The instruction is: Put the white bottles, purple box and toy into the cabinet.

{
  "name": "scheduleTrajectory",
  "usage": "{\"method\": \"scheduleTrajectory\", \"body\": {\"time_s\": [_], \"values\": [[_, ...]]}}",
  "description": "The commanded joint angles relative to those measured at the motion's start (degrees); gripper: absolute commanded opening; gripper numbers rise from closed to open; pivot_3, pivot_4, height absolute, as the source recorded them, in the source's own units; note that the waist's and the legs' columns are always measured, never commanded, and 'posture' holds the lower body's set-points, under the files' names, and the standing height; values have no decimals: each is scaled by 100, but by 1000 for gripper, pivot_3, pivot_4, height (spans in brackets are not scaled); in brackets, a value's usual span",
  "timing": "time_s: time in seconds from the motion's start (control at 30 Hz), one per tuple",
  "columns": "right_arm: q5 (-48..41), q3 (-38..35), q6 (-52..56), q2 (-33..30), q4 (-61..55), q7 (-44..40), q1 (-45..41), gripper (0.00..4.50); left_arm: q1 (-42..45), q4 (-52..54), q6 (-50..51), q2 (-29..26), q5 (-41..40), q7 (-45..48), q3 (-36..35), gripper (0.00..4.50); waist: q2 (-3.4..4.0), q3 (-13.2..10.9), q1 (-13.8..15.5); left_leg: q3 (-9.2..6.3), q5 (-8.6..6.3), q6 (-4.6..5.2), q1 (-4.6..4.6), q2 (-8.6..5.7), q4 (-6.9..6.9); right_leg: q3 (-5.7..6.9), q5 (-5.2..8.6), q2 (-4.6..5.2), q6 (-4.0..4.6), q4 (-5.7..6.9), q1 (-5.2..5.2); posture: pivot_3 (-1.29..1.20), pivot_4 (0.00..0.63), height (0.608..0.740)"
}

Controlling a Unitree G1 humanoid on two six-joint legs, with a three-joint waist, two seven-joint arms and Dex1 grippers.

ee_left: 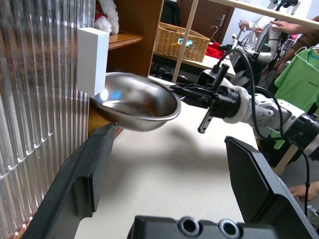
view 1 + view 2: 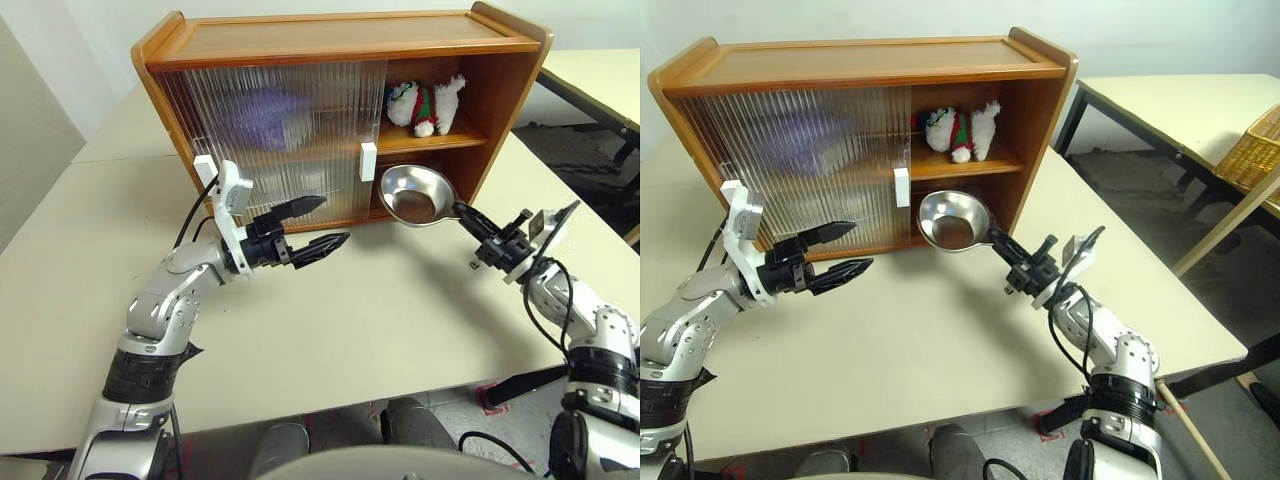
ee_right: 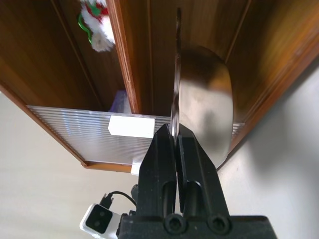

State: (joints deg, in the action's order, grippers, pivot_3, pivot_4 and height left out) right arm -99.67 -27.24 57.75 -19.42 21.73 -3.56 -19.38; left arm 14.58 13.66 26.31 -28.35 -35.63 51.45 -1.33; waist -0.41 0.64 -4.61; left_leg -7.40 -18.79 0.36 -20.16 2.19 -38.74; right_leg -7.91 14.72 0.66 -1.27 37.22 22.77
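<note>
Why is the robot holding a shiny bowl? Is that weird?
A bit odd, yes. The right end effector is shut on the rim of a metal bowl, held in the air before the cabinet. The toy already sits on the upper shelf.

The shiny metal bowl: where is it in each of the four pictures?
Left eye: metal bowl centre-right, before the cabinet's open side.
Right eye: bowl at centre.
Left wrist: centre-left.
Right wrist: edge-on, right of centre.
Shared landmark: the white door handle beside it.
</note>
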Motion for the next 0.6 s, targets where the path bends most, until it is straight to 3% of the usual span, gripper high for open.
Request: {"method": "scheduleTrajectory", "body": {"time_s": [0.03, 0.6], "values": [[405, -12, -115, 93, 313, -237, -293, 39, -46, 110, 60, -49, -6, -42, -35, 4500, 0, 0, 7, 0, 0, 0, 2, 0, 0, 0, -4, 0, 7, 0, 0, -137, 0, 740], [2526, -273, -723, 11, 2500, -1933, -1561, 39, -119, 268, 123, -95, -41, -134, -73, 4500, 2, 1, 86, 0, 2, -3, 9, 0, -1, 0, -19, -1, 32, 4, -3, -114, 0, 740]]}}
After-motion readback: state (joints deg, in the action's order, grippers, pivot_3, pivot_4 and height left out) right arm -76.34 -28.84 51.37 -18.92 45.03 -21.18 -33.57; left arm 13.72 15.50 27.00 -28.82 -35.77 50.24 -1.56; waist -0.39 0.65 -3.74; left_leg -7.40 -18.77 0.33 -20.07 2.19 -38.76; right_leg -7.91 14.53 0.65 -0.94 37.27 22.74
